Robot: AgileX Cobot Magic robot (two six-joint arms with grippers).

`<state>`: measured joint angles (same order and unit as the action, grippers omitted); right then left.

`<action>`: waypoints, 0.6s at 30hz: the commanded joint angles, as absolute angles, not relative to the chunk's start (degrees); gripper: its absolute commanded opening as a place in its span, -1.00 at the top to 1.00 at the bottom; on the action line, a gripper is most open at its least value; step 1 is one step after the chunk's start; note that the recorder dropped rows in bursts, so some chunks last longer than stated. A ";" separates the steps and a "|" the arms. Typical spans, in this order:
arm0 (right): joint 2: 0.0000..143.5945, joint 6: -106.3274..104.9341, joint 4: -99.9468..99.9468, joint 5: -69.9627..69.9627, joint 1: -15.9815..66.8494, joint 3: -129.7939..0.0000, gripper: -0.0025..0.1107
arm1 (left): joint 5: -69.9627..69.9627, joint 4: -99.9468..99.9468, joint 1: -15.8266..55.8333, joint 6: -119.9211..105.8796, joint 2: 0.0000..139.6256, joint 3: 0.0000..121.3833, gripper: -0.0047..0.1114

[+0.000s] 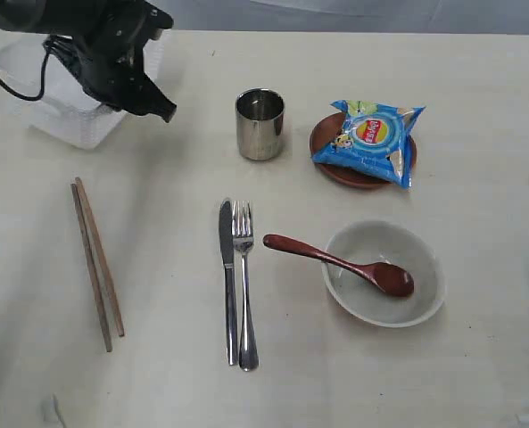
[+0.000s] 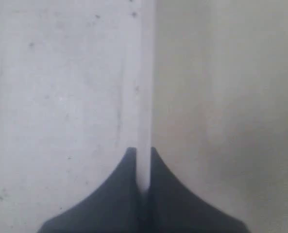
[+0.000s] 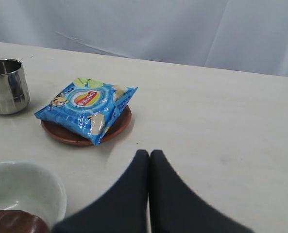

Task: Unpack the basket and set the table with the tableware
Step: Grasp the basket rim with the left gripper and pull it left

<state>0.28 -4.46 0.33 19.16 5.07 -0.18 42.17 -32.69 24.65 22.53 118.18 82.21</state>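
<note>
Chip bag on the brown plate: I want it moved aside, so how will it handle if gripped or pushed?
The chip bag looks puffed and crinkled, so probably light and yielding under a pincer. Its glossy film may slip. It overhangs the plate, so a push would likely slide it off.

This is looking like a robotics lab test station: a plain pale curtain (image 3: pixel 182 29) is hanging beyond the right gripper (image 3: pixel 149 154), closing off the cream table (image 3: pixel 231 121), and a black robot arm (image 1: pixel 86 31) is reaching over it.
</note>
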 commanded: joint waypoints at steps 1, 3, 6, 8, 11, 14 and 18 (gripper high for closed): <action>0.00 -4.33 0.00 19.23 4.77 0.00 0.96 | 45.36 -30.18 17.53 23.59 117.96 82.49 0.92; 0.00 -4.33 0.00 19.23 4.77 0.00 0.96 | 46.23 -21.89 12.92 21.22 117.96 82.49 0.92; 0.00 -4.33 0.00 19.23 4.77 0.00 0.96 | 46.58 -9.11 9.06 10.16 117.96 82.49 0.88; 0.00 -4.33 0.00 19.23 4.77 0.00 0.96 | 46.98 -8.24 8.58 10.12 117.72 82.49 0.55; 0.00 -4.33 0.00 19.23 4.77 0.00 0.96 | 48.55 -8.24 8.58 10.70 116.11 82.58 -0.09; 0.00 -4.33 0.00 19.23 4.77 0.00 0.96 | 49.25 -8.15 8.58 10.79 112.49 82.58 -0.07; 0.00 -4.33 0.00 19.23 4.77 0.00 0.96 | 50.26 -3.06 8.58 11.35 103.03 81.22 0.24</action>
<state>0.28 -4.46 0.33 19.16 5.07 -0.18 49.26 -6.57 8.68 10.82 107.68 82.59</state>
